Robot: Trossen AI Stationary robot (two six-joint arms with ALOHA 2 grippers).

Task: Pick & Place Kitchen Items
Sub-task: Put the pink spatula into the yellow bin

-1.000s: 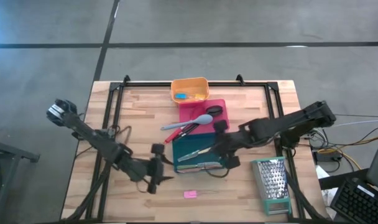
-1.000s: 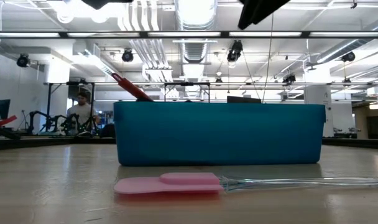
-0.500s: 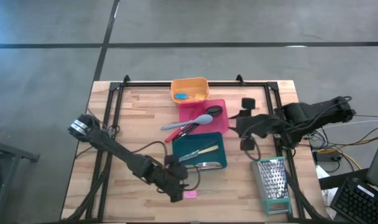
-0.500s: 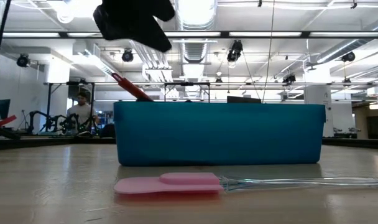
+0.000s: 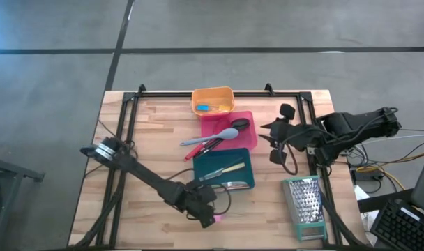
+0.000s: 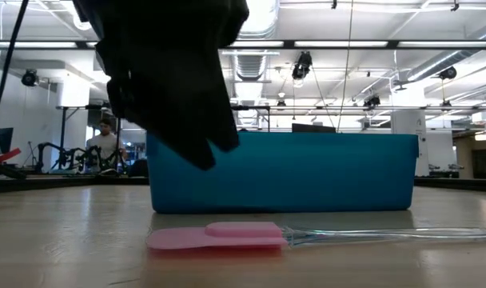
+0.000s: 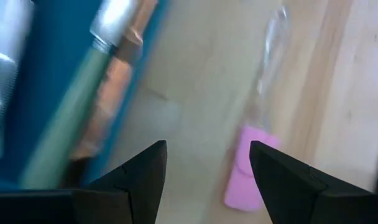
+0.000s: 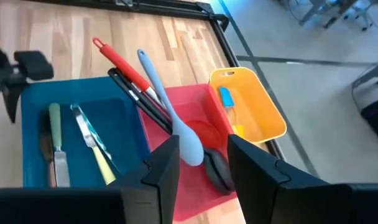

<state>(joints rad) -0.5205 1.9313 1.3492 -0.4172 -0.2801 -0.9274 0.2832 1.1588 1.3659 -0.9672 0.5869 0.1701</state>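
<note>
High view: the left gripper (image 5: 206, 213) hangs low at the table's near edge, the pink spatula (image 5: 217, 217) touching or just beside its tip; the right gripper (image 5: 280, 139) is well apart, beside the pink tray (image 5: 245, 117).
Nearer arm: the left, by far.
Low view: the pink spatula (image 6: 215, 235) lies flat on the wood, its long axis running side to side, clear handle (image 6: 387, 234) pointing away from the dark left gripper (image 6: 175, 96) above its pink blade.
Obstacle: the teal tray (image 6: 281, 172) stands just behind the spatula, close enough to crowd a descent.
Left wrist view: fingers (image 7: 142, 171) spread wide, nothing between them; the pink blade (image 7: 246, 180) sits just ahead, toward one finger.
Right wrist view: fingers (image 8: 161, 165) apart and empty, facing the red spatula (image 8: 124, 68), grey spoon (image 8: 173, 124) and orange tray (image 8: 263, 109).
</note>
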